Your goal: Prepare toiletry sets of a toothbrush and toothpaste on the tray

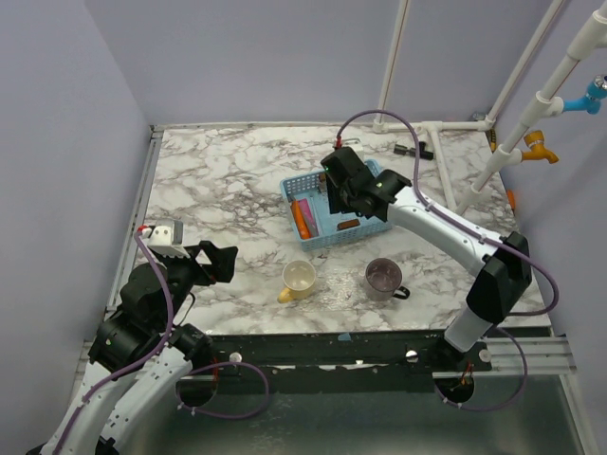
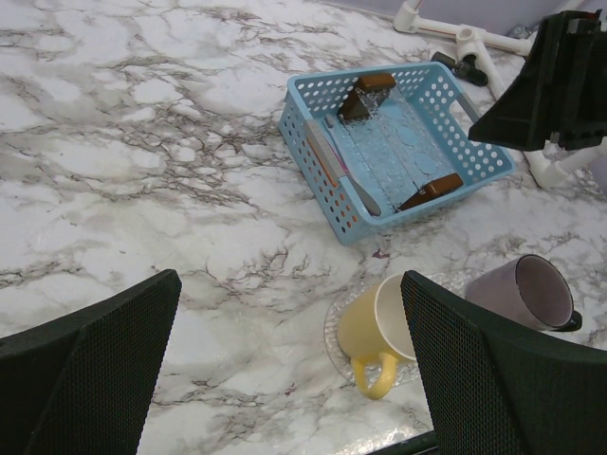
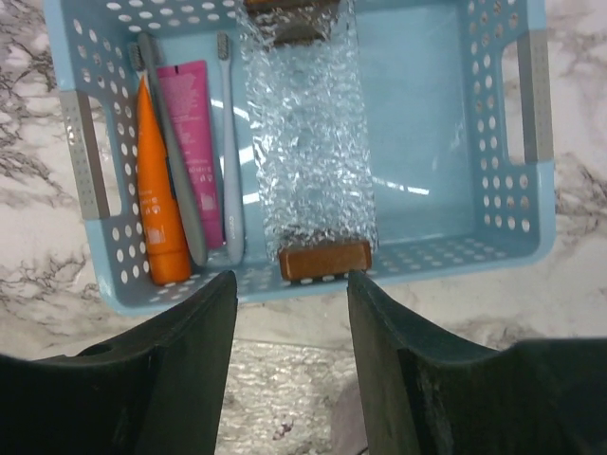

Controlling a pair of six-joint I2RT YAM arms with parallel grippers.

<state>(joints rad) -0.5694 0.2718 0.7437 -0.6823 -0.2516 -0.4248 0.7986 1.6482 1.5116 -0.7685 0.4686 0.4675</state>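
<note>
The blue perforated tray point(image 3: 493, 248) point(image 1: 365, 232) point(image 2: 327, 194) holds an orange toothpaste tube point(image 3: 156, 199) and a pink toothpaste tube point(image 3: 190, 123) along its left side. Between and beside them lie a dark grey toothbrush point(image 3: 180, 180) and a pale grey toothbrush point(image 3: 228, 161). A clear textured piece with brown end blocks point(image 3: 308, 152) lies in the tray's middle. My right gripper point(image 3: 292, 284) point(image 1: 343, 190) hovers over the tray's near wall, open and holding nothing. My left gripper point(image 2: 289, 313) point(image 1: 216, 263) is wide open over bare marble at the near left, far from the tray.
A yellow mug point(image 1: 299, 278) point(image 2: 379, 332) stands on a clear saucer point(image 2: 337, 327) in front of the tray. A purple mug point(image 1: 383, 277) point(image 2: 526, 294) stands to its right. White pipes point(image 1: 446, 128) run along the back right of the marble table.
</note>
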